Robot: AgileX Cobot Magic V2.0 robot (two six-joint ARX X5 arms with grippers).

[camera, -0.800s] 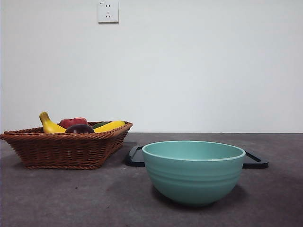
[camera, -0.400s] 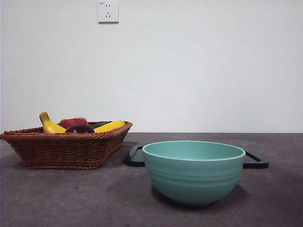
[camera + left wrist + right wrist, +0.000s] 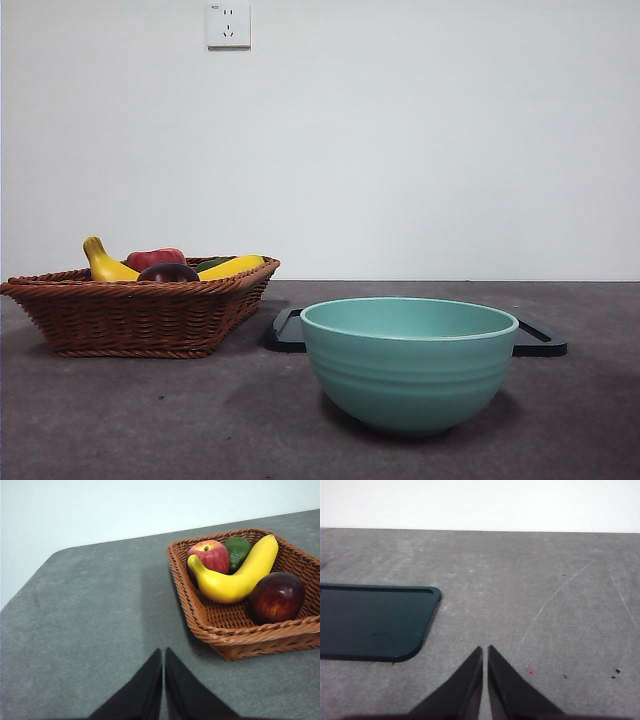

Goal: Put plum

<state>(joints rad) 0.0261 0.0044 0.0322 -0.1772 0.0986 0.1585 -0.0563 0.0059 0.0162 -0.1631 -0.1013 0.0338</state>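
The plum (image 3: 276, 596) lies inside the wicker basket (image 3: 235, 640), by the middle of its near side, resting against the basket's woven wall and touching the yellow banana (image 3: 235, 575) that curves across the basket's middle. Beyond the banana, at the far side of the basket, sit a red apple (image 3: 212, 556) and a dark green fruit (image 3: 239, 550), side by side. The left gripper hangs over bare grey tabletop (image 3: 90, 615) outside the basket, well apart from the plum, with the basket's rim between them; its fingers (image 3: 147, 680) are clenched, tips pressed together and grasping nothing. In the front view the plum (image 3: 168, 272) shows just above the rim of the basket (image 3: 140, 315), in front of the apple (image 3: 155, 258) and between the two raised ends of yellow fruit. A teal bowl (image 3: 409, 362) stands on the tabletop beside the basket, nearer the camera, with a flat dark tray (image 3: 285, 332) lying behind it. The right gripper (image 3: 485, 655) hovers over bare tabletop next to a corner of that tray (image 3: 370, 620), far from the basket; its fingers (image 3: 470, 680) are likewise closed, tips together, and hold nothing.
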